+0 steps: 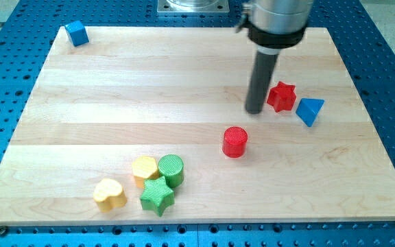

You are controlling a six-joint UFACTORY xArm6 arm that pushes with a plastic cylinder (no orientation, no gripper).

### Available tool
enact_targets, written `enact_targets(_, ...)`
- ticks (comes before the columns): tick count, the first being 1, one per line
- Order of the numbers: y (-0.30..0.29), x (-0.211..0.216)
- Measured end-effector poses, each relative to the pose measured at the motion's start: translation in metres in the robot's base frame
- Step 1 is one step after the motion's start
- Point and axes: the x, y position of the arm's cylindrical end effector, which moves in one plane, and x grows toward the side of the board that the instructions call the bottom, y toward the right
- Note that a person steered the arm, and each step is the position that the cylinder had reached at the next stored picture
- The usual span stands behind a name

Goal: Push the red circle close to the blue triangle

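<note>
The red circle point(235, 141) is a short red cylinder standing right of the board's middle. The blue triangle point(310, 110) lies up and to the view's right of it, near the right edge. A red star point(282, 96) sits just left of the blue triangle. My tip point(255, 110) rests on the board just left of the red star and a little above and to the right of the red circle, apart from both.
A blue cube point(77, 33) sits at the board's top left corner. A yellow hexagon point(145, 168), a green cylinder point(171, 169), a green star point(158, 195) and a yellow heart point(109, 194) cluster at the bottom left. The wooden board point(115, 89) lies on a blue perforated table.
</note>
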Motion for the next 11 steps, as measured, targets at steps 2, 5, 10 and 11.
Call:
enact_targets(2,-0.097,0.061)
enact_targets(5,0.010,0.061)
enact_targets(10,0.023,0.042)
enact_targets(11,-0.083,0.036)
